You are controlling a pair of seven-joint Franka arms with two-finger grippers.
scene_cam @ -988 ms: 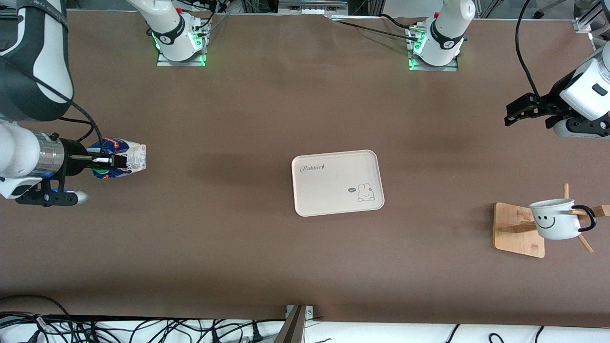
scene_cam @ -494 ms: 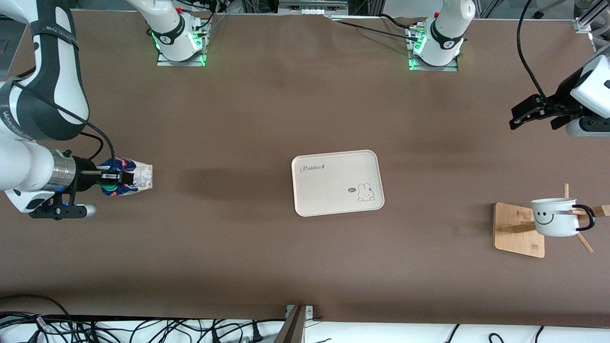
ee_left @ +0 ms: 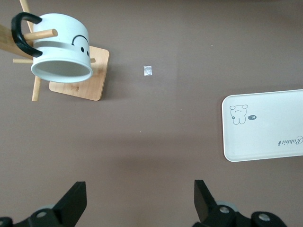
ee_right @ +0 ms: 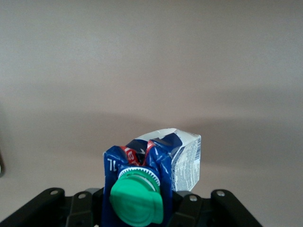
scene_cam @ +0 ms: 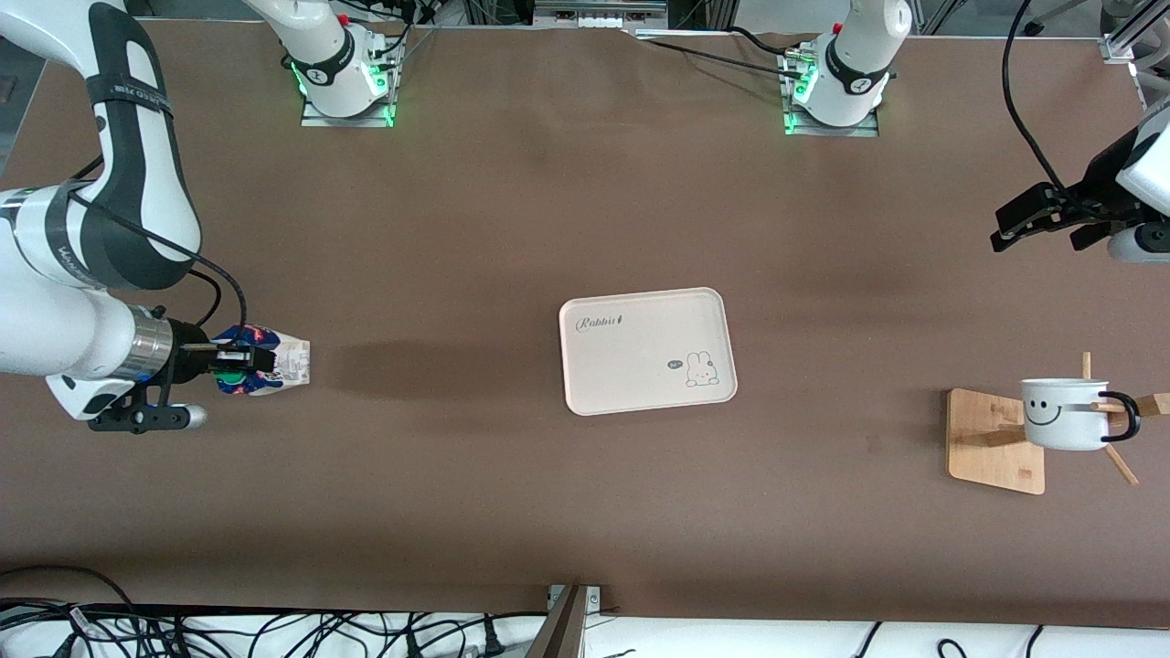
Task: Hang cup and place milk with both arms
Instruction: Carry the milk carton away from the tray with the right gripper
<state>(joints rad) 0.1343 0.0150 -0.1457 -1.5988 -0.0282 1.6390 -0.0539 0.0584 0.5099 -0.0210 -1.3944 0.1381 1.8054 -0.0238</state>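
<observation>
From the front, we see the cup (scene_cam: 1065, 414) already hanging on the rack (scene_cam: 994, 441), so the milk (scene_cam: 265, 364) is in hand; our right gripper (scene_cam: 245, 359) is clamped on it above the table at the right arm's end. It must travel to the tray (scene_cam: 646, 350). In the left wrist view, our left gripper (ee_left: 140, 201) waits wide open and empty. In the right wrist view, the carton's green cap (ee_right: 137, 197) faces us.

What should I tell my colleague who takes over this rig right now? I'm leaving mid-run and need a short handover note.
Right pincer: shut on the milk carton, carried in the air over the table at the right arm's end.
Left pincer: open, empty, up over the left arm's end of the table.
Cup: hangs by its handle on a peg of the wooden rack, at the left arm's end.
Tray: mid-table, nothing on it.
Done: cup hung.
Left: bring the milk over, probably to the tray, set it down and release.
</observation>
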